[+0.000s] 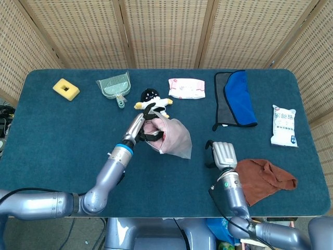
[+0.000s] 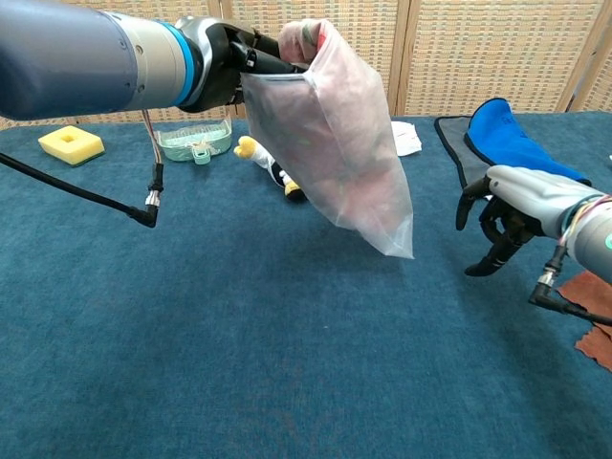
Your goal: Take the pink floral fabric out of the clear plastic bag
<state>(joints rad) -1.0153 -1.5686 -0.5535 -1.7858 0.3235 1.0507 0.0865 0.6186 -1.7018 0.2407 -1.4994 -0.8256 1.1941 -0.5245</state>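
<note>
left hand [image 2: 244,62] grasps clear plastic bag [image 2: 335,134] by its mouth, lifted, pink floral fabric [image 1: 169,136] inside | right hand [image 2: 507,215] released, fingers apart | white packet [image 1: 284,125] far right, print unreadable

No legible text, label, brand, number or sign in either view. The white packet [image 1: 284,125] at the table's right edge carries dark print near its top, too small and blurred to read. The pink-and-white packet [image 1: 187,87] at the far side shows only faint pink marks, not resolvable as lettering
</note>
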